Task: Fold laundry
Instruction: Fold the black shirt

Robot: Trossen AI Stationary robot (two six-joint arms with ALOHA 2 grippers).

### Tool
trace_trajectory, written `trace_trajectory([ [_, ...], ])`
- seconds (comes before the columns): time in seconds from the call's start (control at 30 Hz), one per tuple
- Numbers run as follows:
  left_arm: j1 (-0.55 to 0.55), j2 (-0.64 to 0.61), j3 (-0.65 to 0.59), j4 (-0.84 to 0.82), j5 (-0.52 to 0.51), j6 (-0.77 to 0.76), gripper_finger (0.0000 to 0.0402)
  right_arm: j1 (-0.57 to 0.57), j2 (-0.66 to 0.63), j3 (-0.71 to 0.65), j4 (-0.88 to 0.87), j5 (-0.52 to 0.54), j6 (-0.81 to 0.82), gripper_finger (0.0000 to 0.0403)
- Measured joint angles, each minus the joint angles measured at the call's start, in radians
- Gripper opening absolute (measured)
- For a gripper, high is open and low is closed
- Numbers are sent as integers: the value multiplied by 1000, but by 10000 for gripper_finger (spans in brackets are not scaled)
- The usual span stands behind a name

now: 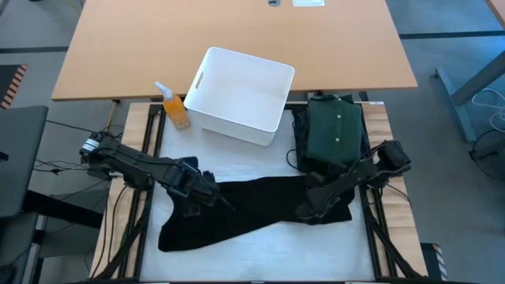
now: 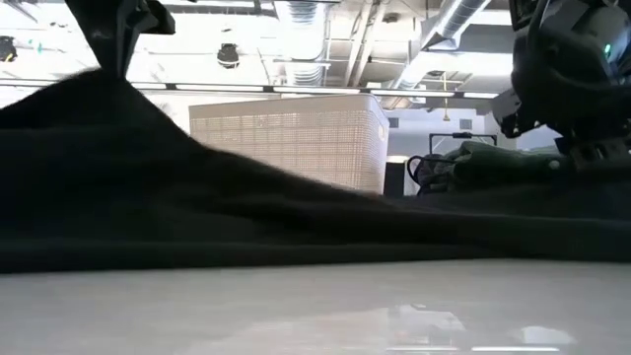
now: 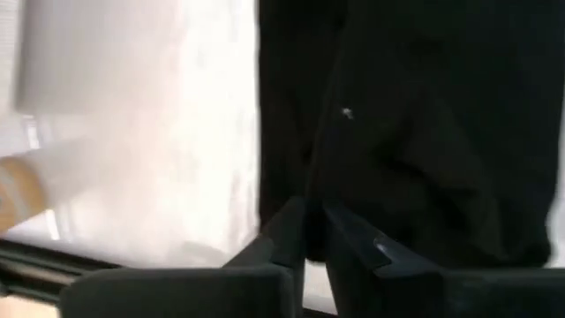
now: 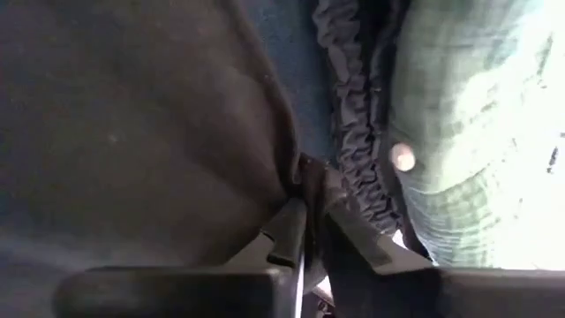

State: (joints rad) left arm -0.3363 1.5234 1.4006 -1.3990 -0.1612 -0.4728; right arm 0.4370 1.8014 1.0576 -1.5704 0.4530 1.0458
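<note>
A black garment (image 1: 252,209) lies spread across the white table top, long from left to right. My left gripper (image 1: 211,196) stands over its far edge near the left end, shut on the cloth. My right gripper (image 1: 310,209) is at the garment's right end, its fingers close together on a fold. In the low view the cloth rises to a peak (image 2: 99,89) under the left gripper (image 2: 118,44). A folded dark green buttoned shirt (image 1: 335,130) rests on another dark garment at the far right. My left gripper pinches the black garment's far edge (image 3: 305,190) between its two fingers, which come from above and point down. The cloth is drawn up into a peak there, while the rest lies on the table. My right gripper pinches a fold of the black cloth (image 4: 300,172) between its two fingers at the garment's right end, slanting down from the table's right side. The cloth around it lies low on the table.
A white plastic bin (image 1: 241,95) stands at the far middle, an orange spray bottle (image 1: 175,109) to its left. The green shirt (image 4: 459,132) and a ruffled dark waistband (image 4: 353,132) lie just beyond the right gripper. A wooden desk (image 1: 118,47) adjoins the far side.
</note>
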Motion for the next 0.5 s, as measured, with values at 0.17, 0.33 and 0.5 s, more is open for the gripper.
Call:
trace_trajectory([
  [0.17, 3, 0, 0, -8, -90, 2, 71, 1, -61, 0, 0, 0, 9, 103],
  [0.33, 4, 0, 0, -66, -66, 18, 113, 1, -150, 1, 0, -37, 26, 136],
  [0.5, -76, -35, -30, -145, -25, -134, 130, 19, -253, 16, 0, -116, 65, 157],
])
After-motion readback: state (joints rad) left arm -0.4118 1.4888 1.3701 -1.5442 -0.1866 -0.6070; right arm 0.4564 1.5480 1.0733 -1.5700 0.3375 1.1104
